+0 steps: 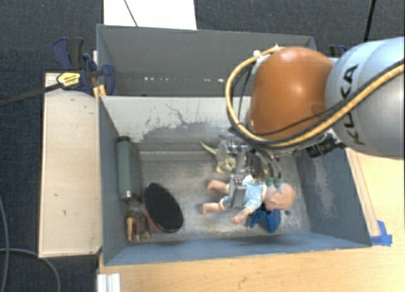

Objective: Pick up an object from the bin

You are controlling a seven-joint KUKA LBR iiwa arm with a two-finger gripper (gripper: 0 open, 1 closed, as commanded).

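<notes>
Gripper poised over a small doll by the bin's front wall.
Probably light and soft-bodied, with the torso the surest hold; gripper apart or together, I cannot tell.

One overhead camera looks obliquely down into the bin.

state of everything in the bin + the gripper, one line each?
gripper: low in the bin, over the doll's body; contact unclear.
doll: lying down right of centre, head to the right, legs to the left.
grey-green cylinder: lying along the left wall.
black oval thing: lying flat, front left.
small brown pieces: heaped in the front-left corner.
pale yellowish thing: behind the gripper, partly hidden.
</notes>
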